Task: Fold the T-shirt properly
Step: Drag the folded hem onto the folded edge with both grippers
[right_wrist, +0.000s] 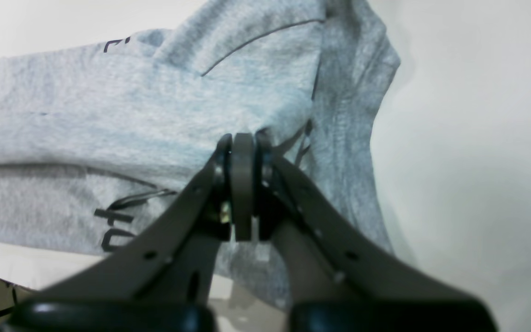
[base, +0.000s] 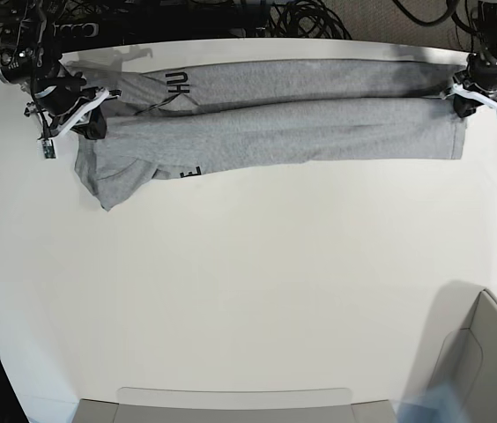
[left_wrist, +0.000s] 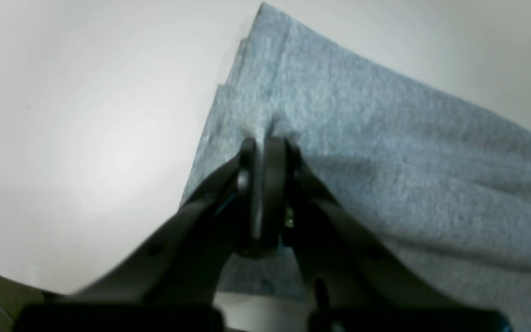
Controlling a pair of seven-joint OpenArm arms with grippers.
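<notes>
The heather-grey T-shirt (base: 275, 123) lies stretched in a long band across the far side of the white table, with black lettering peeking out near its left end. My left gripper (left_wrist: 263, 143) is shut on the shirt's hem end (left_wrist: 339, 138); in the base view this gripper (base: 462, 95) sits at the far right. The right gripper (right_wrist: 242, 140) is shut on the T-shirt (right_wrist: 155, 115) near the collar and sleeve, and it appears at the far left of the base view (base: 90, 119). A sleeve hangs down below it.
The white table (base: 248, 291) spreads in front of the shirt. A grey bin (base: 486, 361) stands at the near right corner and a grey tray edge (base: 231, 405) runs along the front. Cables lie behind the table's far edge.
</notes>
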